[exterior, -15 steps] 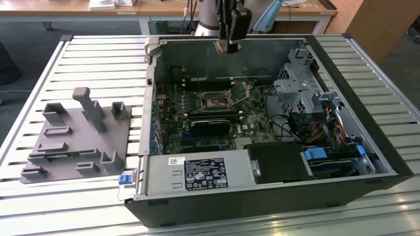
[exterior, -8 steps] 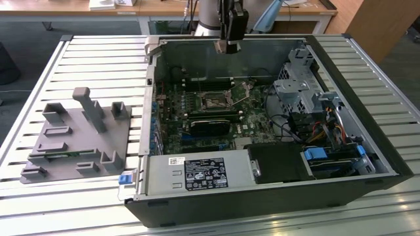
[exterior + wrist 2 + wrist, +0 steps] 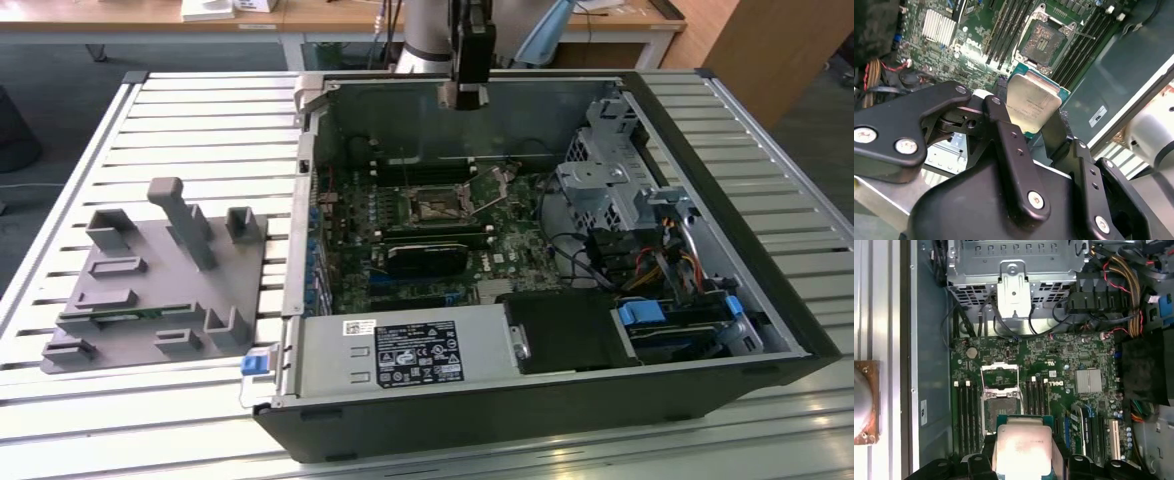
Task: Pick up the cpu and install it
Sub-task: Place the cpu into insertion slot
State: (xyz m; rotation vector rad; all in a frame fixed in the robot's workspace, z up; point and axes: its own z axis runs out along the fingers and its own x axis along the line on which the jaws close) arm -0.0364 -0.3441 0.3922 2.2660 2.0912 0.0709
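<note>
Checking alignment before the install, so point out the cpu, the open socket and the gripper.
the cpu (image 3: 1035, 100), second wrist view, middle of its silver top.
the socket (image 3: 1001, 402), first wrist view, its open contact area.
the gripper (image 3: 463, 102), exterior view, between its fingertips, above the case.

exterior view: high, oblique over computer case (image 3: 534, 420) | both wrist views: near, downward, sharing socket (image 3: 1046, 42) (image 3: 1002, 402)

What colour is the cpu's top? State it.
Shiny silver-grey, with a teal-green edge; the cpu shows best in the second wrist view.
</note>
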